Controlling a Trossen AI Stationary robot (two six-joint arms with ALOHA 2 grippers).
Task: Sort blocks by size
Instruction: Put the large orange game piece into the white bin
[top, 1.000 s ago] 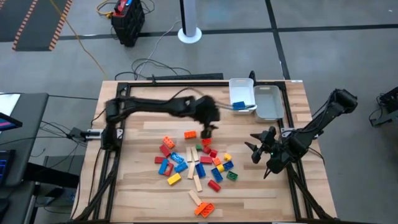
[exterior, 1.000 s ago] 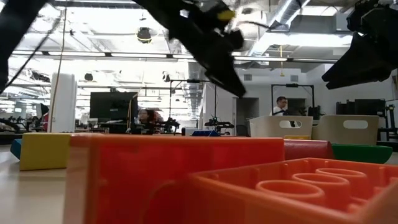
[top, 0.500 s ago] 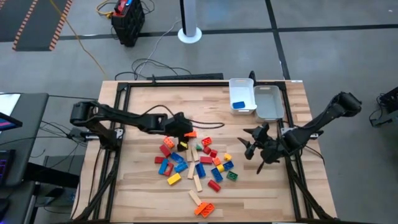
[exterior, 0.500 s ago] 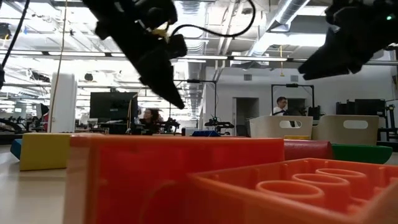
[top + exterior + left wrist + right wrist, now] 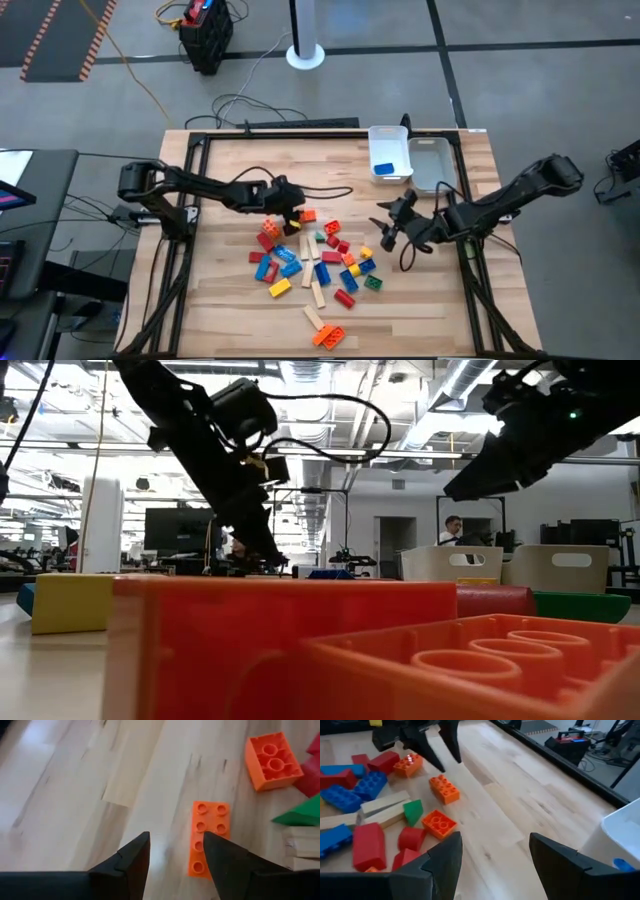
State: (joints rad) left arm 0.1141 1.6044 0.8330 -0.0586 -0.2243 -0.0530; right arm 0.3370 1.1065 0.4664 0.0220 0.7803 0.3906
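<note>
Your left end effector [image 5: 291,214] has swung back from the trays: open, empty, beside an orange block [image 5: 208,838]. Right end effector [image 5: 388,232]: open, empty, nearer the blocks [image 5: 318,268].

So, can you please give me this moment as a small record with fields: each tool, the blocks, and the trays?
left tool: open, empty, low over the bare wooden table, beside a long orange studded plastic brick
right tool: open, empty, above the table between the pile and the trays
blocks: pile of small coloured plastic bricks and pale wooden bars at table centre
trays: two white rectangular plastic trays at the far edge; one holds a single blue brick
</note>
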